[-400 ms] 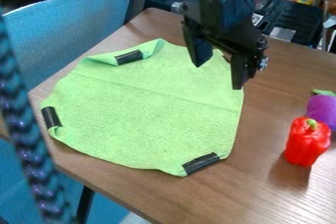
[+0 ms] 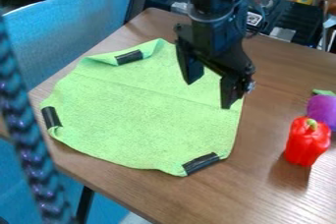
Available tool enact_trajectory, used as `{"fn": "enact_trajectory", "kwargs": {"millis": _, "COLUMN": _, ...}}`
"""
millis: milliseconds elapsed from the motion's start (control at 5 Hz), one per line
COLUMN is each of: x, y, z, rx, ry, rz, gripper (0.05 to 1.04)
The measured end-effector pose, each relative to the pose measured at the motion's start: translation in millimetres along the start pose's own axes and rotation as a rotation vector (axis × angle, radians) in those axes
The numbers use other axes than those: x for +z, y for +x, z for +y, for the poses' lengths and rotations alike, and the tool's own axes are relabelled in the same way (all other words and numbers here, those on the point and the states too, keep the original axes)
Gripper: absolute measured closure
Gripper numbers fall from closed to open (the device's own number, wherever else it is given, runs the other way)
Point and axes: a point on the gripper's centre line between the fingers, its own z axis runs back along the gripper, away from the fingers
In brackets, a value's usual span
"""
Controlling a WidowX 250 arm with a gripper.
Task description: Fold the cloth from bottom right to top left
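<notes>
One cloth (image 2: 134, 117), three visible tabs (image 2: 201, 163), one tool (image 2: 209, 94).

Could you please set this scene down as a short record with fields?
cloth: green, spread on the table, not yet folded over
black strips: three visible, at top left, left and bottom right of the cloth
gripper: open, over the cloth's upper right
pepper: red, right of the cloth
purple object: beside the pepper

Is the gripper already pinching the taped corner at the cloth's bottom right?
No, the gripper hangs with its fingers apart, well above the black tape on that corner.
</notes>
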Motion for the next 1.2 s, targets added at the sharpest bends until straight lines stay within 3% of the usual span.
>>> {"fn": "enact_trajectory", "kwargs": {"millis": 800, "x": -45, "y": -38, "z": 10, "rx": -0.111, "ry": 0.099, "rz": 0.001, "gripper": 0.083}}
{"fn": "enact_trajectory", "kwargs": {"millis": 1200, "x": -58, "y": -45, "z": -7, "rx": -0.150, "ry": 0.113, "rz": 0.013, "gripper": 0.083}}
